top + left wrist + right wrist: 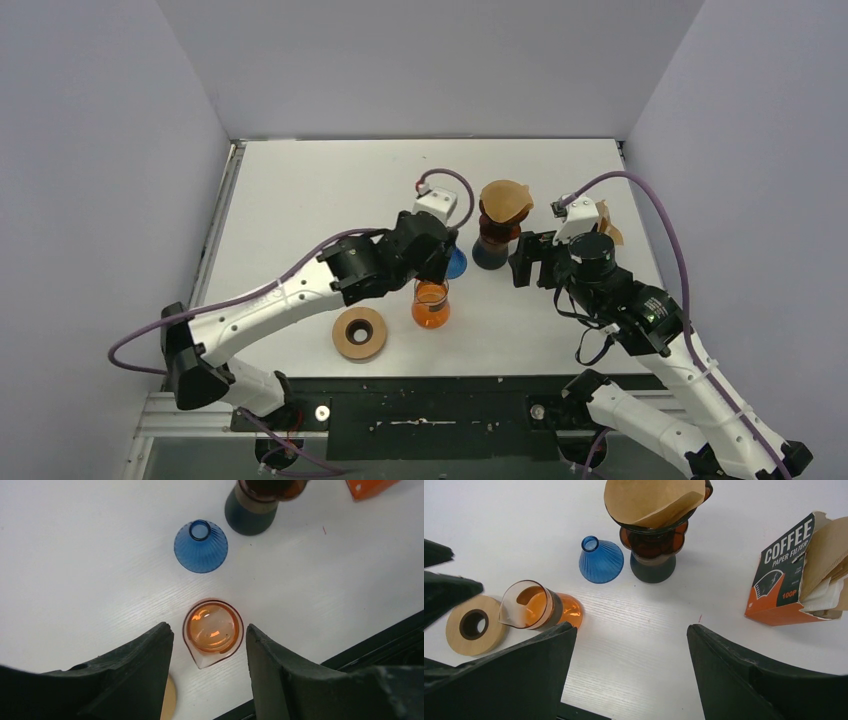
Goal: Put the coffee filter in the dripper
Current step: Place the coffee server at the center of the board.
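Observation:
A brown paper coffee filter (651,500) sits tilted in the mouth of the amber glass dripper (653,539), which stands on a dark base (653,570); in the top view the filter (505,198) is at the table's middle right. My right gripper (631,628) is open and empty over bare table, in front of the dripper. My left gripper (209,630) is open too, with its fingers apart above an orange glass beaker (212,628) and not touching it.
A blue ribbed cone (600,560) lies mouth down left of the dripper. A wooden ring (360,333) rests near the front edge, left of the beaker (431,303). An opened orange box of coffee filters (789,580) stands to the right.

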### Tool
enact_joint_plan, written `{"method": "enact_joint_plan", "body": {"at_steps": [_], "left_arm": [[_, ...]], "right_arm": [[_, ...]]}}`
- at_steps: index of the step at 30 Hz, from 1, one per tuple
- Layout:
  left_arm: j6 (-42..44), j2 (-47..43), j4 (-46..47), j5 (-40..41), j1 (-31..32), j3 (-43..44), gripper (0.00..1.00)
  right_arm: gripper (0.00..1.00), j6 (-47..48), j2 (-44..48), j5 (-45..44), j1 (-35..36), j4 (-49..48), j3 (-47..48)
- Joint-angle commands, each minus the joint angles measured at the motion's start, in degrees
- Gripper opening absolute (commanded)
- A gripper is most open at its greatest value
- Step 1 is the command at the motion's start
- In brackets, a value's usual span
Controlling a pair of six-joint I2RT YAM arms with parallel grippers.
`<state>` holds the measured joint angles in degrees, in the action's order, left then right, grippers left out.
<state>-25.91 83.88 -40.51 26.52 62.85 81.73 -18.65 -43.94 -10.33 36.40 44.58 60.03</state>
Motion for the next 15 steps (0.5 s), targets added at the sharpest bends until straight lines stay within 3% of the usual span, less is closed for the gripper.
{"method": "enact_joint_plan", "body": {"at_steps": [1, 15], "left_arm": [[-1.11, -7.04, -0.45, 1.70, -5.09, -1.46, 0.54], [-8.21, -20.59, -4.43, -0.31, -20.55, -19.97, 0.57]], "right_arm": [[0.84, 0.29, -0.33, -1.12, -0.23, -2.82, 1.24], [0.85, 0.85, -2.20, 0.03, -0.23, -4.90, 1.01]]}}
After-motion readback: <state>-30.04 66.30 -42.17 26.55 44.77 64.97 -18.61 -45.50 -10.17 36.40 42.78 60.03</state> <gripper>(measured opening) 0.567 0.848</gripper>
